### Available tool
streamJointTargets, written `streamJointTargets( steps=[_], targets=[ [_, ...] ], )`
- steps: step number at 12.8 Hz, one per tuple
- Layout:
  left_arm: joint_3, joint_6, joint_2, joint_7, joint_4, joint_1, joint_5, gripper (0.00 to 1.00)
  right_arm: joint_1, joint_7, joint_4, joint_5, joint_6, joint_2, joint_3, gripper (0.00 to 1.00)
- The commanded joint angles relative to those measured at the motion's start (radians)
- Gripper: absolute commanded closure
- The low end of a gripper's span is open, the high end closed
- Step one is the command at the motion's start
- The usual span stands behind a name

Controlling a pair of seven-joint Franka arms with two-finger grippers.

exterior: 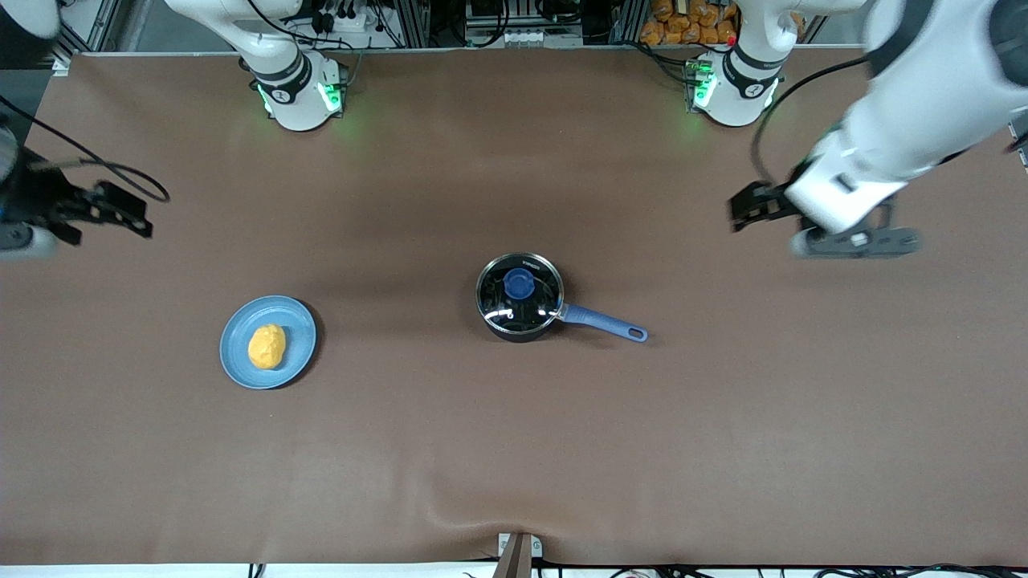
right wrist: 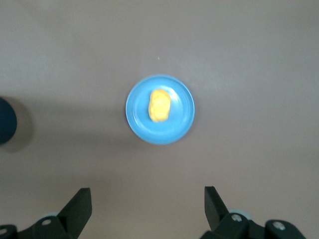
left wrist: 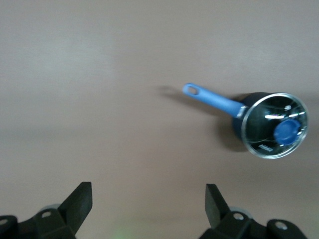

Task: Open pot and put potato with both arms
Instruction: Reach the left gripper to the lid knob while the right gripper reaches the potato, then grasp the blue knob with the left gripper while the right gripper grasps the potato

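The black pot [exterior: 518,309] stands mid-table with its glass lid on, blue knob [exterior: 519,282] on top, and its blue handle [exterior: 602,323] pointing toward the left arm's end. The yellow-orange potato [exterior: 267,347] lies on a light-blue plate [exterior: 299,321] toward the right arm's end. My left gripper [exterior: 740,210] is open and empty, up over bare table; its wrist view [left wrist: 148,199] shows the pot [left wrist: 271,124] some way off. My right gripper [exterior: 132,210] is open and empty over bare table; its wrist view [right wrist: 148,199] shows the potato [right wrist: 160,105] on the plate [right wrist: 174,127].
Brown cloth [exterior: 514,449] covers the table. The two arm bases [exterior: 299,88] [exterior: 735,84] stand along the edge farthest from the front camera. A small metal bracket [exterior: 518,554] sits at the nearest edge. The pot's dark edge [right wrist: 6,120] shows in the right wrist view.
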Motion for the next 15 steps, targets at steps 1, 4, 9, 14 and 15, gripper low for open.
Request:
streamJointTargets(
  steps=[1, 4, 9, 14, 15],
  targets=[
    [0.006, 0.061, 0.106, -0.173, 0.039, -0.125, 0.018, 0.0, 0.005, -0.009, 0.018, -0.001, 0.119, 0.118, 0.02, 0.0],
    [0.006, 0.162, 0.206, -0.375, 0.041, -0.266, 0.108, 0.0, 0.007, -0.01, 0.017, 0.002, 0.207, 0.23, 0.031, 0.0],
    [0.013, 0.385, 0.376, -0.581, 0.073, -0.4, 0.121, 0.0, -0.019, -0.033, -0.04, 0.002, 0.33, 0.394, 0.031, 0.0],
    [0.038, 0.399, 0.524, -0.594, 0.191, -0.478, 0.148, 0.0, -0.036, -0.038, -0.146, 0.002, 0.462, 0.448, 0.029, 0.0],
    [0.039, 0.402, 0.532, -0.588, 0.191, -0.487, 0.16, 0.0, -0.038, -0.038, -0.163, 0.004, 0.476, 0.454, 0.029, 0.0]
  ],
)
